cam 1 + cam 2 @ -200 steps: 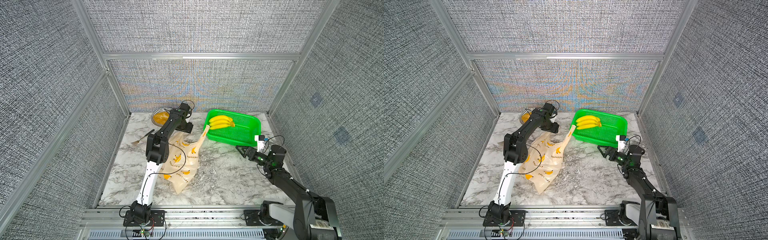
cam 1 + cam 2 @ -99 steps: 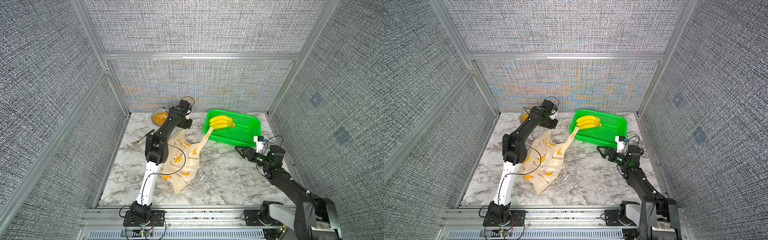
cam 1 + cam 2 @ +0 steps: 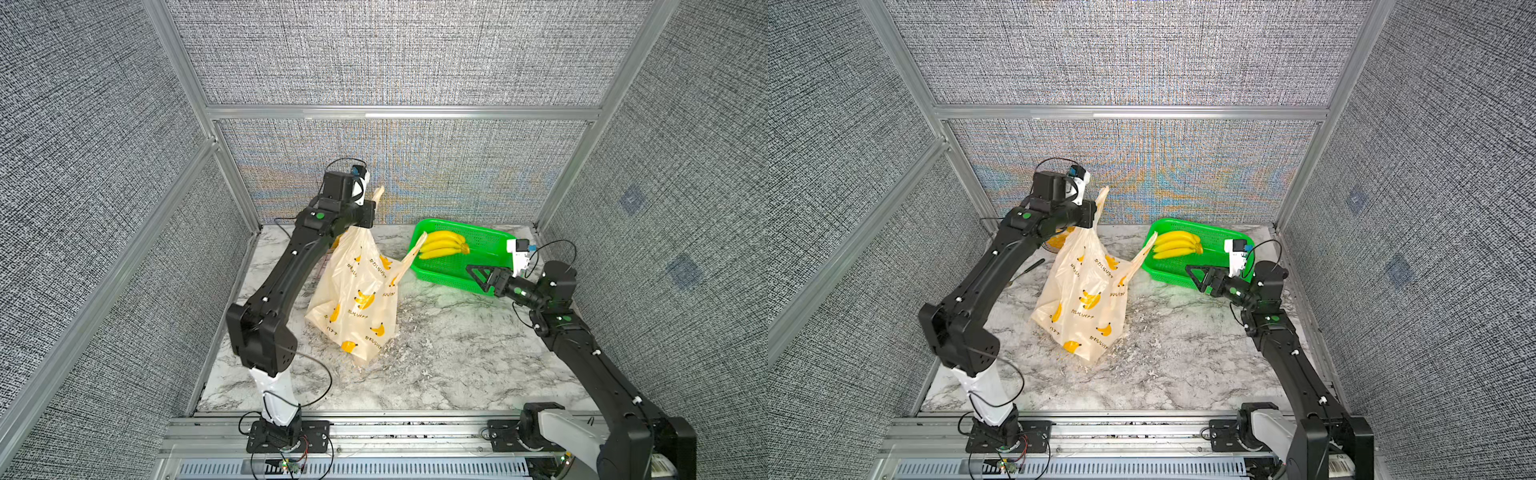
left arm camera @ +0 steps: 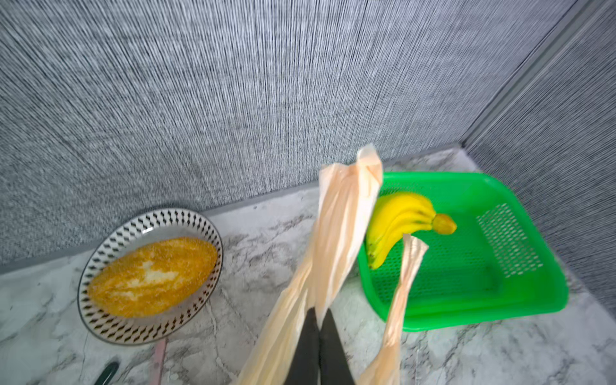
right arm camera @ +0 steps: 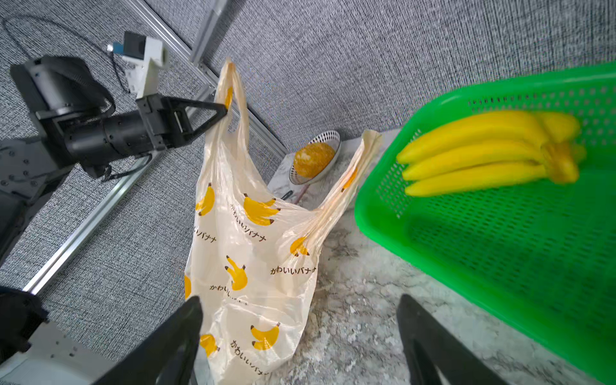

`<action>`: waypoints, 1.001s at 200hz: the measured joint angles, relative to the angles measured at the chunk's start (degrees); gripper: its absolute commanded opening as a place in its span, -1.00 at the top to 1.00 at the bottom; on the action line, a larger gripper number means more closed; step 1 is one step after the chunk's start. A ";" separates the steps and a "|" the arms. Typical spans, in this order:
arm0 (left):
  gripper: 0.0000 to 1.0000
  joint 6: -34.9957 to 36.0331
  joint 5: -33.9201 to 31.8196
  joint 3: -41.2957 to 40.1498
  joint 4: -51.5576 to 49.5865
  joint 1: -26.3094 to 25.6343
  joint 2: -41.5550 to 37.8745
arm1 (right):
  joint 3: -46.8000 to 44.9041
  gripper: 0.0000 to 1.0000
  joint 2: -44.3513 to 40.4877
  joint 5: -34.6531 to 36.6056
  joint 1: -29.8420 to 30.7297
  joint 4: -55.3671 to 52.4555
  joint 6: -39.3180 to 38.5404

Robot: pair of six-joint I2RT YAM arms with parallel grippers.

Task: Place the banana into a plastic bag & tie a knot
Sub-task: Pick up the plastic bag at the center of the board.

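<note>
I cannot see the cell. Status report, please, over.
Left gripper shut on one handle of plastic bag. Right gripper open, empty. Banana in green basket, not bagged. Free handle stands beside basket.

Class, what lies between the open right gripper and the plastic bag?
The green basket, seen in both top views, between the right gripper and plastic bag.

- Green perforated basket [image 3: 449, 279] sits near the back right corner of the marble table [image 3: 436, 374].
- Patterned plate [image 4: 160, 215] at back left holds an orange crumbed piece [image 4: 151, 276].
- Dark-handled utensil [image 3: 1030, 269] lies near the plate.
</note>
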 measured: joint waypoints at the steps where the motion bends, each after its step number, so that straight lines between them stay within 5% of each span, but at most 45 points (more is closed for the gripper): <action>1: 1.00 0.00 0.20 -0.37 0.33 0.00 -0.33 | 0.22 -0.72 0.00 0.02 0.07 -0.07 -0.04; 81: 1.00 2.97 15.78 -34.36 24.63 -0.09 -28.13 | 28.33 -0.54 9.20 3.32 9.49 -12.04 -10.16; 143: 1.00 3.93 17.46 -30.69 28.37 -0.09 -34.36 | 55.89 -0.53 28.44 3.26 19.30 -31.82 -20.59; 200: 1.00 3.89 18.18 -31.26 27.85 -0.09 -34.12 | 62.23 -0.52 36.09 4.55 30.38 -43.15 -28.98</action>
